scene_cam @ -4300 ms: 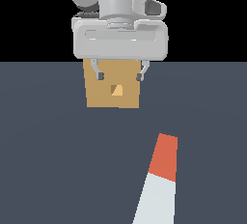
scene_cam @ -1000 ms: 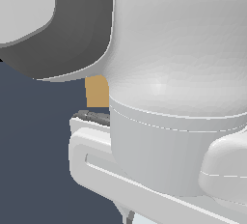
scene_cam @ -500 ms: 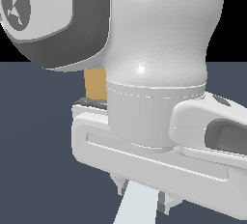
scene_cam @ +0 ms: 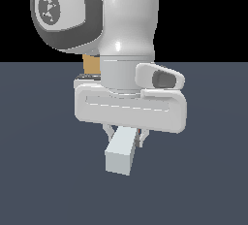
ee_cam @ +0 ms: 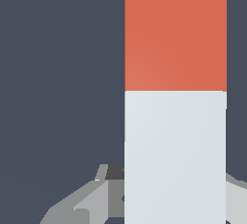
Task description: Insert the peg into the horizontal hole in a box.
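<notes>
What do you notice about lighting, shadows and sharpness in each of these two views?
Exterior view: soft, even shading on the arm, no cast shadow on the floor, black backdrop; the arm hides most of the box. Wrist view: flat, glare-free colour on the peg, edges crisp, slightly jagged around the hand; no blur in either.

Plain dark slate-blue floor [scene_cam: 38, 170]
</notes>
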`<act>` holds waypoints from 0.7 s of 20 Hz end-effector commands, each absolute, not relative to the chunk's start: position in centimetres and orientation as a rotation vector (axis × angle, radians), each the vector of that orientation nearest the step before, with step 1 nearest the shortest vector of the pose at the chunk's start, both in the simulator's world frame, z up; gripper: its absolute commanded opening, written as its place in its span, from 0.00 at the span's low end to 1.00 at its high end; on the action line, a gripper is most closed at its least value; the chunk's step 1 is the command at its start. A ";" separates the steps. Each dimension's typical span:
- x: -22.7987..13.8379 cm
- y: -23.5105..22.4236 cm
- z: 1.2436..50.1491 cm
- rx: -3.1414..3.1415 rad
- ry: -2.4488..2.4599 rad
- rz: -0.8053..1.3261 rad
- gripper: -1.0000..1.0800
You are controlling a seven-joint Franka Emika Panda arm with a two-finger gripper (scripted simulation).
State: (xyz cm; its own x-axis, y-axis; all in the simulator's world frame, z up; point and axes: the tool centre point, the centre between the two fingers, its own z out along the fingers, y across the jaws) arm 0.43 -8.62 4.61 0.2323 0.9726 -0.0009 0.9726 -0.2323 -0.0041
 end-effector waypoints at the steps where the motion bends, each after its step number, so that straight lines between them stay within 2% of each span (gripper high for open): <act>1: -0.4 -5.8 5.5 -2.424 -1.999 0.000 0.00; 8: -2.8 0.2 6.9 -2.331 -2.107 0.000 0.00; 14: -4.0 2.8 7.6 -2.289 -2.152 0.000 0.00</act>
State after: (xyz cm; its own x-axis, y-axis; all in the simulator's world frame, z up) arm -3.87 2.36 7.31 0.0681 0.9977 -0.0006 0.9977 -0.0681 -0.0031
